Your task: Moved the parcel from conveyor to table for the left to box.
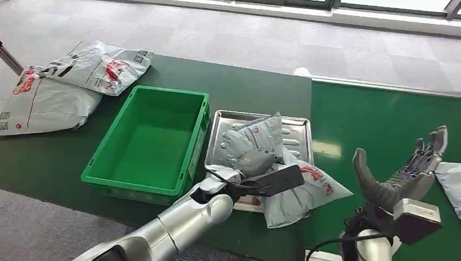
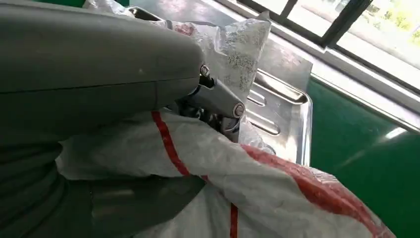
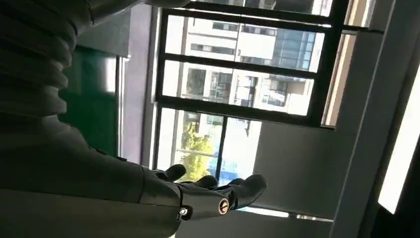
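Observation:
A grey-white parcel (image 1: 304,190) with red print lies crumpled on a metal tray (image 1: 299,128) and overhangs the tray's front edge. My left hand (image 1: 255,163) reaches in from below and grips the parcel's bunched top. In the left wrist view the thumb of my left hand (image 2: 124,64) presses over the parcel (image 2: 277,183), with the tray (image 2: 287,114) behind. A green box (image 1: 147,185) stands just left of the tray, with nothing inside. My right hand (image 1: 405,174) hovers palm up over the green conveyor (image 1: 380,119), fingers spread and holding nothing; its fingers (image 3: 198,196) point toward a window.
Two more parcels (image 1: 98,65) (image 1: 38,103) lie at the table's far left. Another parcel's corner (image 1: 450,176) shows on the conveyor at the right edge. Grey floor lies beyond the table.

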